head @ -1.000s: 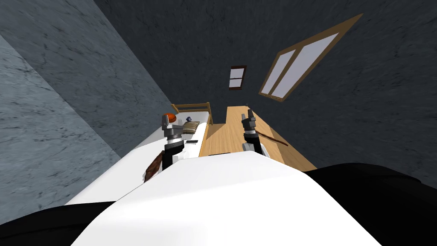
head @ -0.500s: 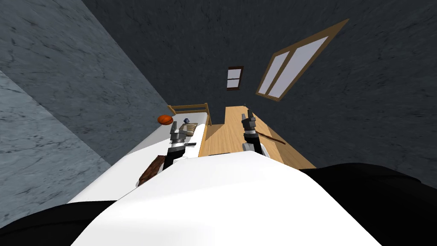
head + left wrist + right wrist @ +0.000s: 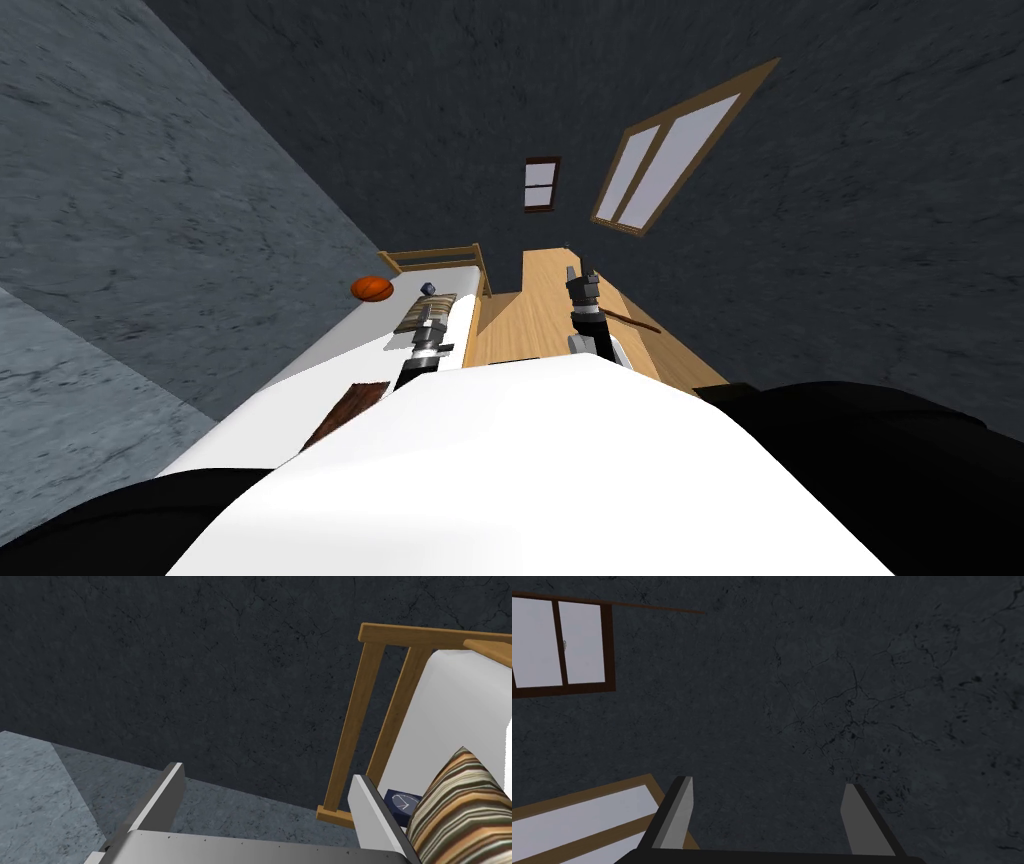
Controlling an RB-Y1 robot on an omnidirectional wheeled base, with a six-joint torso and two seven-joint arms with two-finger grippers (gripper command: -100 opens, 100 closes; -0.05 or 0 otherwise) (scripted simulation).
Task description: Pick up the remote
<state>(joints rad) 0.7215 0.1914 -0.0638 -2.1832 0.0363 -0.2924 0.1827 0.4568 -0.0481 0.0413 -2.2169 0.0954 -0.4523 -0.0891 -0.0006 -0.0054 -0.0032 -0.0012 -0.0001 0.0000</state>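
Left gripper [image 3: 432, 320] has swung off the orange ball [image 3: 372, 288] and now hangs over the striped pillow [image 3: 428, 310]. The ball stands in plain sight on the wall side of the pillow. The torso has turned a little as well, so the whole room sits shifted.

For the task, the arm is closing on the remote's spot but looks not yet lined up. Its hand points past the pillow at the headboard [image 3: 350, 741] and the wall, not down at the bed.

Remote: half a second back a small dark flat bar lay on the mattress [image 3: 350, 360], just on the robot's side of the pillow. The left forearm now covers part of that place and only the remote's end shows, just to its right. It lies there, most likely untouched.

Left fingers [image 3: 162, 796]: spread wide, nothing between them. Right gripper [image 3: 583, 280]: held over the wooden floor [image 3: 520, 320], well apart from the pillow on the side away from the ball, with its blades parted likewise and empty.

Materials:
- The pillow is plump, banded brown, cream and olive.
- A small dark blue clock [image 3: 402, 803] sits between pillow and headboard.
- The headboard is pale wooden slats.
- The mattress is plain smooth white.
- A flat brown slab [image 3: 345, 408] lies well toward the robot from the pillow.
- The walls are dark and veined like cracked stone.
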